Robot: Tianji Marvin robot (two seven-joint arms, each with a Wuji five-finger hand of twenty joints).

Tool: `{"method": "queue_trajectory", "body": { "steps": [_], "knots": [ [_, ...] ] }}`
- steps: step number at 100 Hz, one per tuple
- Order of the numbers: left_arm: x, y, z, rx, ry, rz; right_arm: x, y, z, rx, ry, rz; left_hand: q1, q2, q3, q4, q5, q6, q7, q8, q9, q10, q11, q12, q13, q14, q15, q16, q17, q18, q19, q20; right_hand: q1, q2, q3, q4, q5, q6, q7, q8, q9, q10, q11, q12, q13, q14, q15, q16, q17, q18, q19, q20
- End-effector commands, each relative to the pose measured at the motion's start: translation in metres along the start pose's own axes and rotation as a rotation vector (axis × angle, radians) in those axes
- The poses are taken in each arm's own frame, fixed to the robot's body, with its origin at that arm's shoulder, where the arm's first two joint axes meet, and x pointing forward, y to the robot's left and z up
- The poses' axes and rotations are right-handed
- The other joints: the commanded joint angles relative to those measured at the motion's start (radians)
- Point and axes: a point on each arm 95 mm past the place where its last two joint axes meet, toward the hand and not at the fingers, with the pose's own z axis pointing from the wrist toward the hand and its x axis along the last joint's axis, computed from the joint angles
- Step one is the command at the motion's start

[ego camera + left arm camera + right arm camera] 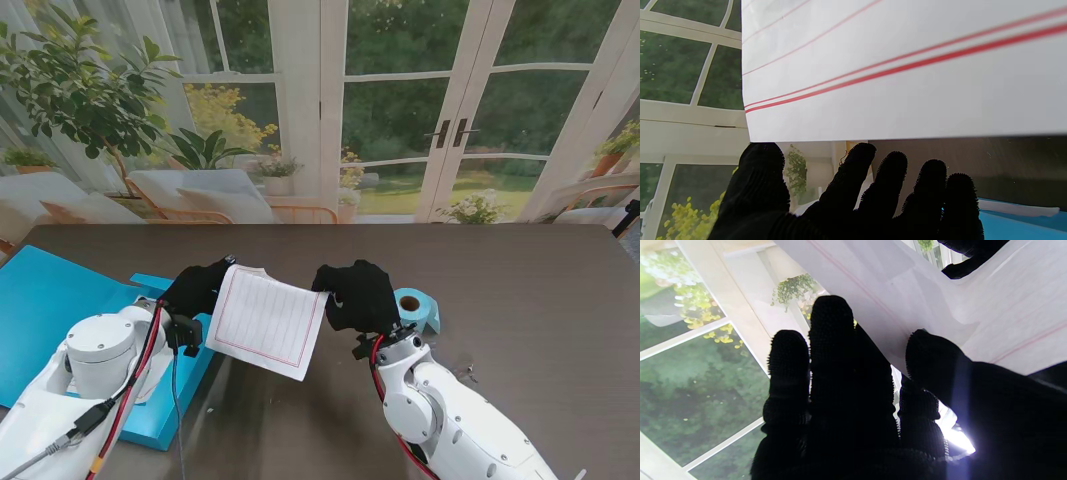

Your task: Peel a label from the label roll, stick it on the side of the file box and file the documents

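A white sheet of paper ruled with thin red lines and a red border (268,322) hangs in the air above a dark brown wooden table (520,290), stretched between two black-gloved robot hands. The right hand (358,295) pinches the sheet's right edge between thumb (933,363) and fingers, as the right wrist view shows. The left hand (197,286) meets the sheet's left edge; in the left wrist view its fingers (887,180) are spread beside the paper's edge, and I cannot tell whether they grip it. Just beyond the right hand, on its far right side, a light blue label roll with a brown cardboard core (414,308) rests on the table. Beneath and to the left of the left hand lies a bright blue flat file box (45,300), partly hidden by the white left arm (95,375).
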Motion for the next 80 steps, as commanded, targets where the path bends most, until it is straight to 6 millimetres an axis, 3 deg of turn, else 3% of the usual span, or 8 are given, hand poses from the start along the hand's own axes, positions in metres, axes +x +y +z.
{"method": "queue_trajectory", "body": {
  "steps": [1,80],
  "knots": [
    [0.0011,0.0062,0.0000,-0.028,-0.001,-0.011,0.0045,-0.0034,-0.0010,0.012,0.007,0.013,-0.005,0.031,-0.020,0.025,0.011,-0.001,-0.007,0.009,0.023,0.006,0.004,0.010,0.021,0.025,0.003,-0.003,0.014,0.009,0.004,0.022,0.053,-0.004,0.082,-0.005,0.030,-0.054,0.085,0.035,0.024,0.016,0.006,0.017,0.032,-0.007,0.010,0.016,0.005,-0.024,0.036,-0.016],
    [0.0039,0.0081,-0.0001,-0.066,-0.005,-0.030,0.0084,-0.0072,-0.0068,0.016,0.028,0.033,0.009,0.019,-0.021,0.024,0.027,0.001,0.005,0.032,0.037,0.005,0.011,0.022,0.034,0.026,0.015,0.002,0.022,0.010,0.007,0.028,0.052,-0.004,0.082,-0.005,0.029,-0.054,0.086,0.036,0.023,0.015,0.009,0.013,0.033,-0.008,0.012,0.016,0.004,-0.026,0.038,-0.015]
  ]
}}
